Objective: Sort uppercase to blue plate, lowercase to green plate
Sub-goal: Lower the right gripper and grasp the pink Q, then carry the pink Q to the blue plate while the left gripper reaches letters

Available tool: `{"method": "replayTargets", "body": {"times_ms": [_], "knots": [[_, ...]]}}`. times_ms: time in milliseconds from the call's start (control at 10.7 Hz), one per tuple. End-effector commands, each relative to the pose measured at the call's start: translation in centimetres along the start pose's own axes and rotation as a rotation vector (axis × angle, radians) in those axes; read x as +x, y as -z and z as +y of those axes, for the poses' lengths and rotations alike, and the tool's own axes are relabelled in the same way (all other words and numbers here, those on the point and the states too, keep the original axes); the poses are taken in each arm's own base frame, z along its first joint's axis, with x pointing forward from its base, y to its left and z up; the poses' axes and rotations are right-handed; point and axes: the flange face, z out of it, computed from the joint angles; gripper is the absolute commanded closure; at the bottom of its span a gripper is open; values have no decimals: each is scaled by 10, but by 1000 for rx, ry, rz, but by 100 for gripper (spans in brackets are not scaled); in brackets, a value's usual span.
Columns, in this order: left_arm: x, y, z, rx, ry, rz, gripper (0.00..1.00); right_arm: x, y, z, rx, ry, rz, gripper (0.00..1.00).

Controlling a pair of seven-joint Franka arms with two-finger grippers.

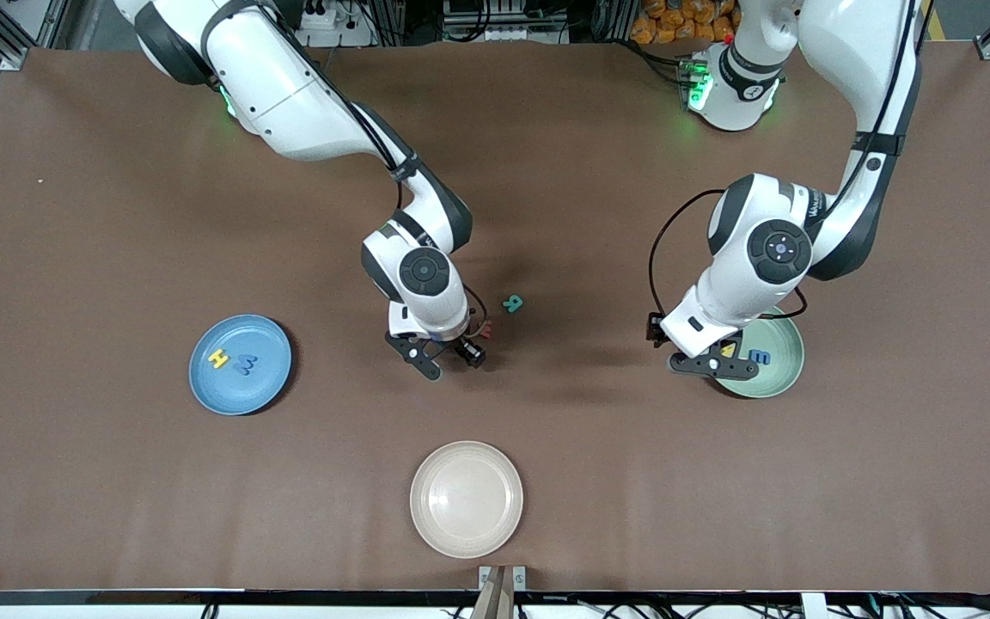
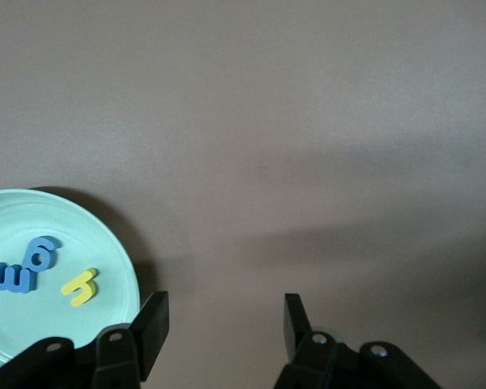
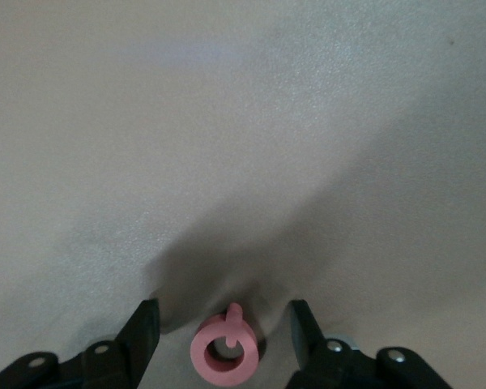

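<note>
Tabletop (image 1: 117,215): right tool (image 1: 448,352) low at mid-table, jaws apart, straddling red Q (image 3: 224,356); Q flat between fingers, tail pointing away from wrist, not yet pinched. Likely next: close on Q.

Blue plate (image 1: 271,383), toward right arm's end: H (image 1: 218,358), N (image 1: 243,364).

Green plate (image 1: 787,361), toward left arm's end: m (image 2: 12,277), g (image 2: 40,251), h (image 2: 79,286).

Cream plate (image 1: 466,499): nothing in it.

Left tool (image 2: 223,324) at green plate's edge, jaws apart, holding nothing, waiting.

Teal R (image 1: 511,303) loose, just beside right tool.
</note>
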Motion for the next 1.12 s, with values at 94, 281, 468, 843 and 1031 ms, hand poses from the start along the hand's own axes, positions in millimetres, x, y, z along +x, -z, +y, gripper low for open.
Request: {"method": "replayTargets", "body": {"times_ms": [94,281,468,843,1031], "knots": [[3,7,6,-21,34,-5,35,-2,0,-5,2,-6,14,31],[3,10,5,-19,36,-14,35,-4,0,-5,2,-3,14,41],[5,19,9,-40,49,-34,35,-8,0,-6,1,2,10,60],[8,24,12,-45,48,-37,45,-10,2,-7,5,39,14,100],[8,26,13,-46,48,-38,46,-1,21,-7,-9,69,12,100]]}}
